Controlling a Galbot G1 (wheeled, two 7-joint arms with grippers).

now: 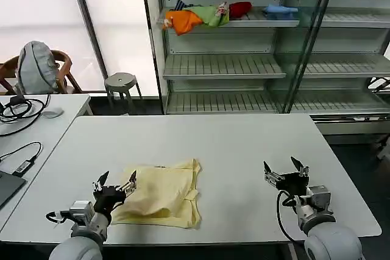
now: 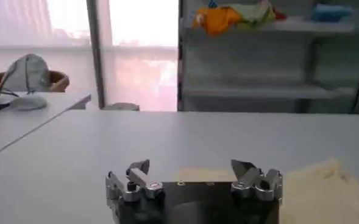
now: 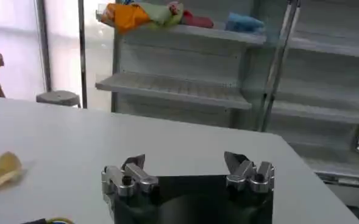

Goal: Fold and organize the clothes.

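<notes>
T-shirt: the pale yellow T-shirt (image 1: 163, 194) lies on the near left part of the grey table (image 1: 244, 150), already folded into a rough rectangle, with a bunched ridge along its right edge.
Handling: judged thin, light and limp cotton; it should sag and slide on the smooth top and crease easily, with nothing fragile about it. A single pinched layer would likely peel off the stack.
Where to hold: the corners or a folded edge look best, pinching all layers together; the near left corner sits closest to the left gripper.
Orientation: the long axis is hard to call, as the bundle is nearly square; it seems slightly wider left to right. Which way the neckline points cannot be told.
Left gripper: the left gripper (image 1: 114, 184) hangs over the shirt's left edge, jaws spread wide, holding nothing.
Right gripper: the right gripper (image 1: 284, 170) sits well apart over bare table on the near right, jaws wide, empty.
</notes>
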